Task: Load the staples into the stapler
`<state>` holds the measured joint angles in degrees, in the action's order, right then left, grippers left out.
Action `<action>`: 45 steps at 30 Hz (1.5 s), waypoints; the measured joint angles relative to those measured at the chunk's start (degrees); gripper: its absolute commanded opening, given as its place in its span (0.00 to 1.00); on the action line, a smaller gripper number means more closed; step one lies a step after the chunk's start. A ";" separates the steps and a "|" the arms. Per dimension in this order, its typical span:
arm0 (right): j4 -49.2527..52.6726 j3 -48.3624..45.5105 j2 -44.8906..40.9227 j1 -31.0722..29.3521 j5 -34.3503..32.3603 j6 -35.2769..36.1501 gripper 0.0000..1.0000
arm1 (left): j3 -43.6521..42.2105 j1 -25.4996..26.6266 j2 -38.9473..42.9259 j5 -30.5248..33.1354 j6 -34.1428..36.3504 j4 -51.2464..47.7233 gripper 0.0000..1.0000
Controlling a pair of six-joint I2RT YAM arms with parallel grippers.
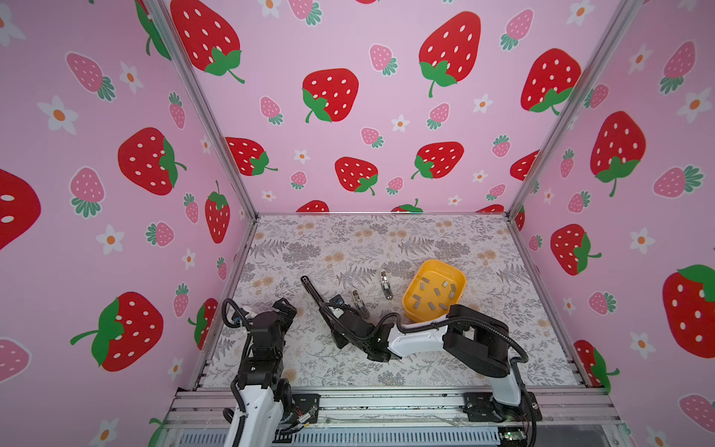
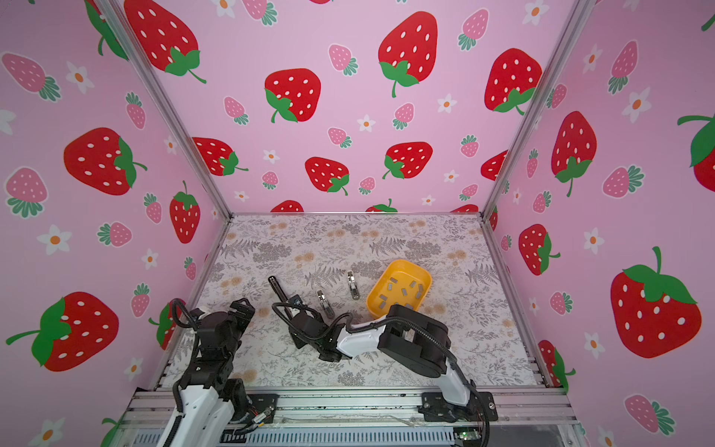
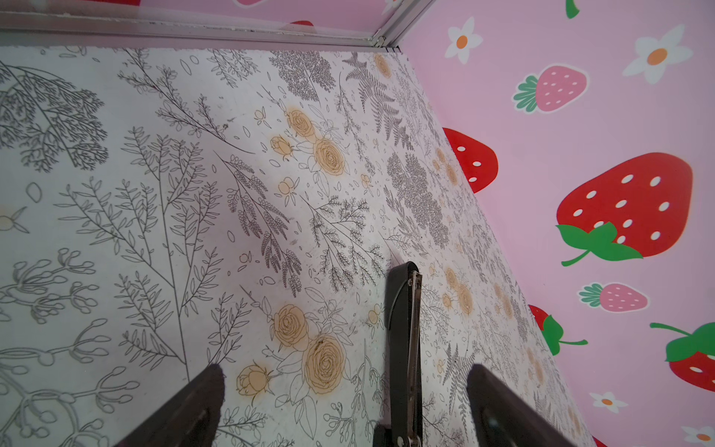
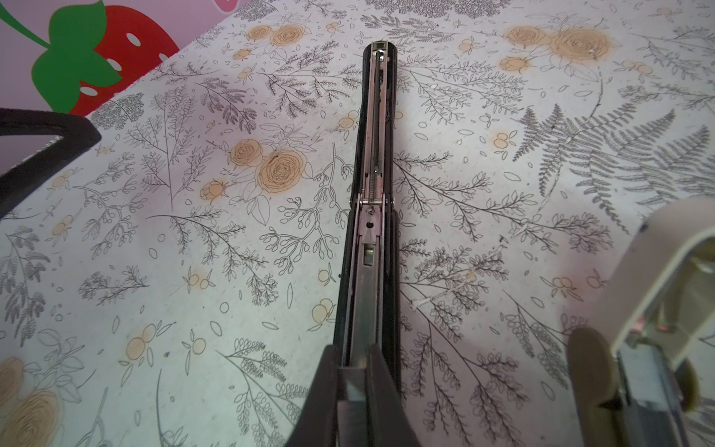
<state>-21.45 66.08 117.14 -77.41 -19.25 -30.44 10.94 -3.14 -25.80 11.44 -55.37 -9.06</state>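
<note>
The black stapler (image 1: 311, 290) (image 2: 277, 288) lies opened flat on the flowered table, its metal channel facing up (image 4: 377, 135). My right gripper (image 4: 354, 356) (image 1: 333, 315) is low over the near end of that channel, shut on a small grey strip of staples (image 4: 354, 381). Several more staples (image 1: 435, 292) (image 2: 404, 292) lie in the yellow tray (image 1: 437, 267). My left gripper (image 3: 344, 387) (image 1: 286, 305) hangs open just left of the stapler, holding nothing. The stapler's black arm (image 3: 400, 329) shows ahead of the left gripper's fingers, untouched.
Two small silver stapler-like pieces (image 1: 385, 284) (image 1: 358, 302) lie between the stapler and the tray; the nearer one (image 4: 657, 309) sits close beside my right gripper. Pink strawberry walls close off the table on three sides.
</note>
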 measured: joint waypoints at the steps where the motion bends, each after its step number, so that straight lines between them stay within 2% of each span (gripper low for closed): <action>1: 0.02 0.00 0.00 -0.07 -0.09 0.00 0.09 | 0.00 0.00 0.00 0.00 0.00 -0.02 0.99; 35: 2.73 -0.68 -3.37 -0.04 -3.89 3.78 0.09 | 0.00 -0.04 0.31 0.00 0.00 -0.17 0.99; 39: 4.26 -5.35 -8.11 0.48 -6.73 3.98 0.10 | 0.00 -0.04 0.28 -0.11 0.00 -0.17 0.99; 45: 9.60 -14.08 -25.09 5.25 -13.20 1.44 0.09 | 0.00 -0.04 0.26 -0.94 0.11 -0.22 0.99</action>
<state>-11.86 52.01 92.05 -72.16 -32.45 -28.99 10.94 -3.18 -25.54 10.50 -55.27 -9.28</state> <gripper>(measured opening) 0.134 0.988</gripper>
